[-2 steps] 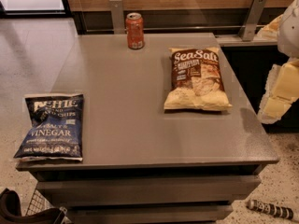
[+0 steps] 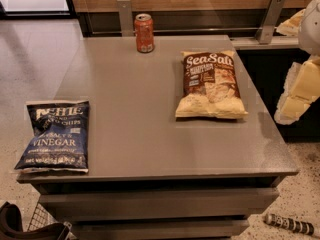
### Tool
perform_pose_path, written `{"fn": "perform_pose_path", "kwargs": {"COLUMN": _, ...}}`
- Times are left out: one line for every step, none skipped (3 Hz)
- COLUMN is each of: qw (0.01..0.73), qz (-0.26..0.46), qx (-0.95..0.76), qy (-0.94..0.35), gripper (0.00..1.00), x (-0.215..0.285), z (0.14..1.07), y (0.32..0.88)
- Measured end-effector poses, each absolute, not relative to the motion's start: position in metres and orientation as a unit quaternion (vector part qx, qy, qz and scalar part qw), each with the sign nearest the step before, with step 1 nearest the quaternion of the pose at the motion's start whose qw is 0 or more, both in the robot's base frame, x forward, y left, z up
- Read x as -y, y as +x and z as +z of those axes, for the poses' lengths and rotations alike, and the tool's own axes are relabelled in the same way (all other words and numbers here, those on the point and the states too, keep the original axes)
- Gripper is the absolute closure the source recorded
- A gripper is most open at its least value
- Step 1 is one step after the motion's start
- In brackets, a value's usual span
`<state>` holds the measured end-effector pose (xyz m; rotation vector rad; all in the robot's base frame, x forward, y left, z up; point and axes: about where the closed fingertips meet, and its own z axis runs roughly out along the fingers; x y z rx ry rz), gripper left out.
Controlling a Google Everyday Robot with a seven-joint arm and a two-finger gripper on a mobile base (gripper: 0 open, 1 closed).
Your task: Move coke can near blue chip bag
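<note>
The coke can [image 2: 144,32] stands upright at the far edge of the grey table [image 2: 135,129], left of centre. The blue chip bag [image 2: 55,135] lies flat at the table's front left corner, its white "VINEGAR" lettering facing up. My gripper [image 2: 299,91] shows as a white and cream shape at the right edge of the view, off the table's right side. It is far from both the can and the blue bag and holds nothing that I can see.
A brown-and-cream "Sea Salt" chip bag [image 2: 210,84] lies flat on the right half of the table. A wooden wall with metal brackets [image 2: 270,18] runs behind the table. A wire basket [image 2: 40,221] sits on the floor at the front left.
</note>
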<state>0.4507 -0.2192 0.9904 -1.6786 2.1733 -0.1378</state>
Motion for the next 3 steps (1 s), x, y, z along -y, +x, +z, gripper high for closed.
{"fn": "perform_pose_path", "kwargs": {"qw": 0.286, "qz": -0.059, "qx": -0.762, "qy": -0.578, "gripper": 0.0, "x": 0.238, "z": 1.015, "y": 0.505}}
{"fn": "perform_pose_path", "kwargs": {"qw": 0.373, "qz": -0.062, "qx": -0.746, "qy": -0.549, "gripper": 0.0, "x": 0.249, "z": 1.039, "y": 0.555}}
{"fn": "perform_pose_path", "kwargs": {"qw": 0.461, "qz": -0.031, "qx": -0.719, "qy": -0.519, "gripper": 0.0, "x": 0.247, "z": 1.045, "y": 0.602}}
